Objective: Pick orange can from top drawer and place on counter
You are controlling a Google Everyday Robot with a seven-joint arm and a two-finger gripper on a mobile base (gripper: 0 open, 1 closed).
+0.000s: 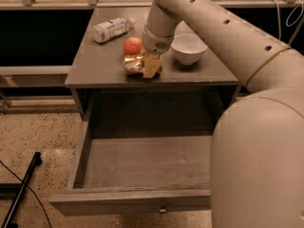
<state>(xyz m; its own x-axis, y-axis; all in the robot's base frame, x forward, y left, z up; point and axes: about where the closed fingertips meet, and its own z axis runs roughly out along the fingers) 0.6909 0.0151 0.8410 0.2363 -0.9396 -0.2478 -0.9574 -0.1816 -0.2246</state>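
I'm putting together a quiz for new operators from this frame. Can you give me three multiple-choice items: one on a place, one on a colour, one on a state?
1. Where is the orange can?
A. in the top drawer
B. on the counter, by the apple
C. on the floor

2. What colour is the bowl?
A. white
B. blue
C. black

3. How does the top drawer stand?
A. shut
B. pulled open
C. taken out

Answers:
1 B: the can lies on the counter in front of the apple, with the gripper right beside it.
2 A: the bowl is plain white.
3 B: the drawer's floor is partly in view.
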